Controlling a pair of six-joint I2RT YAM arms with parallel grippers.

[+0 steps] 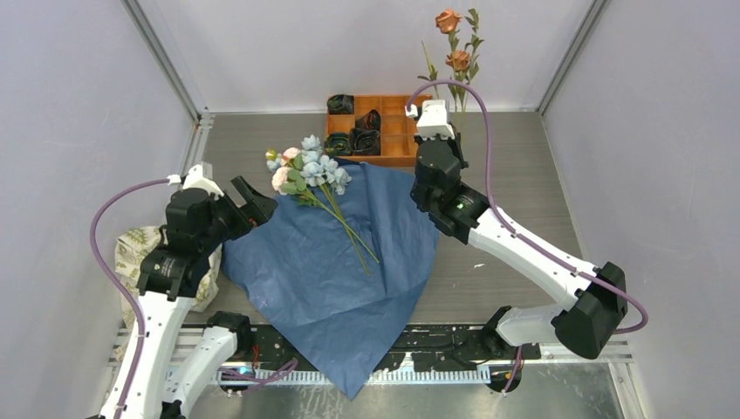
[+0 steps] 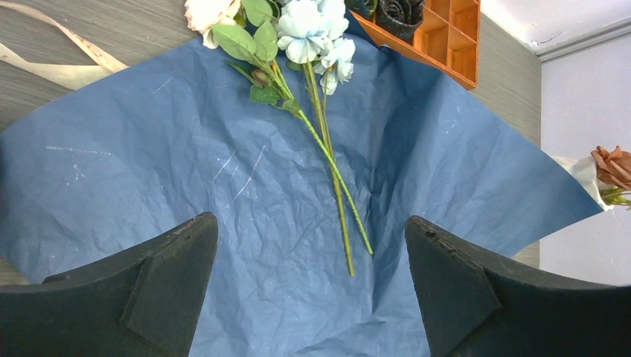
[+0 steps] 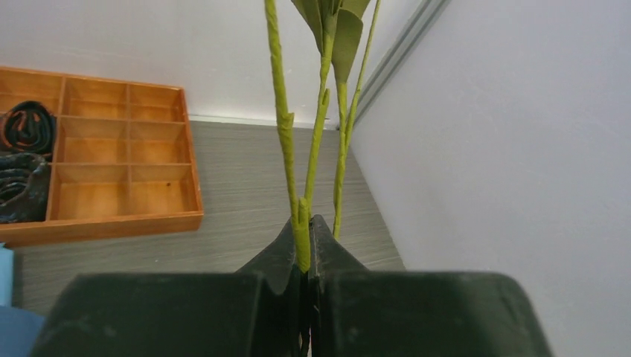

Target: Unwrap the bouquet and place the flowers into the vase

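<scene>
Grey tabletop, white booth walls: wrap's off, flowers half sorted.
Blue wrapping paper [image 1: 323,279] lies flat, ribbon [image 2: 59,56] loose beside it, so unwrap looks done. R gripper [image 3: 306,230] pinched tight on orange-rose stems [image 3: 283,111], upright nr back wall; can't make out the vase behind that arm. L gripper [image 2: 309,230] spread wide, empty, over pale blue/pink flowers [image 1: 305,166] lying on the paper. Orange tray [image 1: 397,140] crowds the back, cloth bag [image 1: 129,249] by L arm.

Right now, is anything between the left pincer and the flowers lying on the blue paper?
Nothing visible. The open left pincer faces the flowers directly. Their stems lie bare on top of the spread blue wrapping paper, with nothing covering them.
</scene>
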